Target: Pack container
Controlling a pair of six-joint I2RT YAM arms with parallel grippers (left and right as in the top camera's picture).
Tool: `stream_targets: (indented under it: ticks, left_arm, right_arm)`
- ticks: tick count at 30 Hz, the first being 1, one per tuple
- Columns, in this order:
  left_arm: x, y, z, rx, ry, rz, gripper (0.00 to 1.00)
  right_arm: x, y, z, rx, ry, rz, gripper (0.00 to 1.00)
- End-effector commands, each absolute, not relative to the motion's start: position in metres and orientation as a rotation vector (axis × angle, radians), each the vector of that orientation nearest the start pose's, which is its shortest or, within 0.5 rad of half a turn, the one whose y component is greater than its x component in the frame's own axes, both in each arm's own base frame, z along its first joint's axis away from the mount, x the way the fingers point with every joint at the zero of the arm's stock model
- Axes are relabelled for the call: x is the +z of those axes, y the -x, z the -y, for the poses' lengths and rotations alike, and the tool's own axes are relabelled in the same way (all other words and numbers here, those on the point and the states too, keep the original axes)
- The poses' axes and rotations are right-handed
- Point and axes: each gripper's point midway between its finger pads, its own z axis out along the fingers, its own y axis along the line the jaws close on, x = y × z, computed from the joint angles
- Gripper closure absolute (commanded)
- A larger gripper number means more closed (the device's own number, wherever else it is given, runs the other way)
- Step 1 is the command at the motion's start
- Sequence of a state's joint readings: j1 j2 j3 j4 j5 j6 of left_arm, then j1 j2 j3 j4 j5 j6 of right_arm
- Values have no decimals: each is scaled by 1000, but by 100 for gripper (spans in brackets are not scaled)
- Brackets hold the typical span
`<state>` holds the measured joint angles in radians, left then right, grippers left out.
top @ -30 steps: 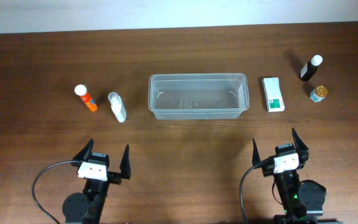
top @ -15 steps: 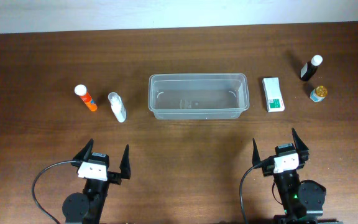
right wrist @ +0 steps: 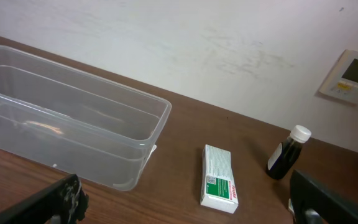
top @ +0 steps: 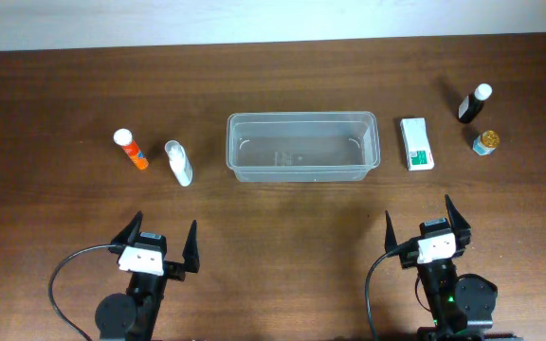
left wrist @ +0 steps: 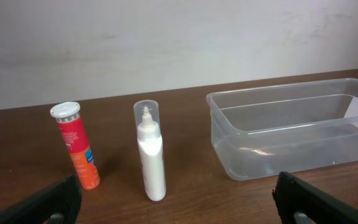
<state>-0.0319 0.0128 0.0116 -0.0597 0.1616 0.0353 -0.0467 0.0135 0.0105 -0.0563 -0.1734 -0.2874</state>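
Overhead: clear rectangular plastic container mid-table, empty. Left gripper and right gripper spread wide, holding nothing, well short of it. Probably light, thin-walled, flexible and slick; best taken by the rim.

Left wrist: orange white-capped tube and white clear-capped bottle upright beside the container, its right end cut off.

Right wrist: white-and-green cardboard box flat near the container, dark white-capped bottle beyond; anything behind the lower-right finger hidden.

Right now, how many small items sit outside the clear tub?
5: orange tube and white bottle left of the container; box, dark bottle, gold-capped jar right. None seem hidden.
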Motion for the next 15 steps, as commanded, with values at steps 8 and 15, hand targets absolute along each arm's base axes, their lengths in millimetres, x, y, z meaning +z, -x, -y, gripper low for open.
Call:
stream_targets:
  ticks: [8,15]
  left_arm:
    - [161,-243,37,-126,-198,-1619,1]
    - [161,-243,37,-126,-198,-1619,1]
  right_arm:
    - [160,-245,-18,-105,314,-1603,2]
    - [160,-245,-19,-100,318,-1602,2]
